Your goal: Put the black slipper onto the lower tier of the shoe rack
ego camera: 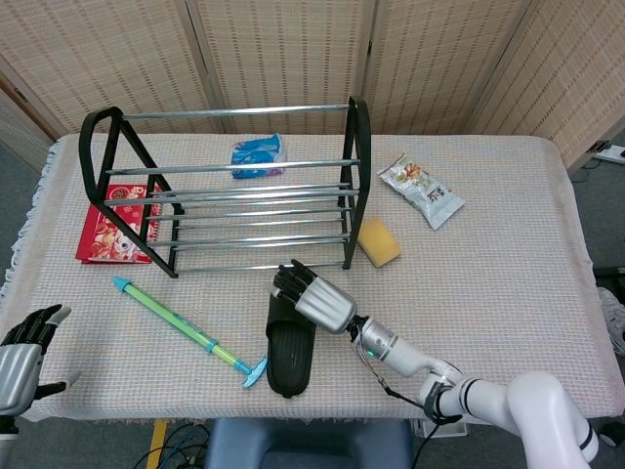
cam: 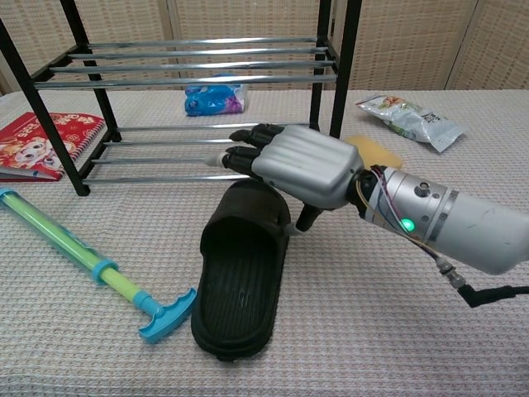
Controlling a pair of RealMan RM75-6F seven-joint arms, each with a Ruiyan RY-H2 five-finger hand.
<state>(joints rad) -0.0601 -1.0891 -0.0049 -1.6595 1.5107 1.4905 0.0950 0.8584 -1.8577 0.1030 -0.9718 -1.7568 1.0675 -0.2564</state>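
The black slipper (ego camera: pixel 290 344) (cam: pixel 240 281) lies sole-down on the tablecloth, toe pointing at the shoe rack (ego camera: pixel 244 241) and just short of its lower-tier bars (cam: pixel 140 160). My right hand (ego camera: pixel 311 293) (cam: pixel 293 163) pushes the slipper's toe strap, with its fingers draped over the top and the thumb tucked at the strap's right side. The fingertips reach the front bar of the lower tier. At the table's bottom-left corner my left hand (ego camera: pixel 24 360) hangs with its fingers apart and holds nothing; the chest view does not show it.
A blue-green pump toy (ego camera: pixel 190 332) (cam: pixel 91 256) lies left of the slipper, its handle against the heel. A red book (ego camera: pixel 112 225) sits under the rack's left end and a blue packet (ego camera: pixel 258 156) behind it. A yellow sponge (ego camera: pixel 378 241) and a snack bag (ego camera: pixel 422 191) lie to the right.
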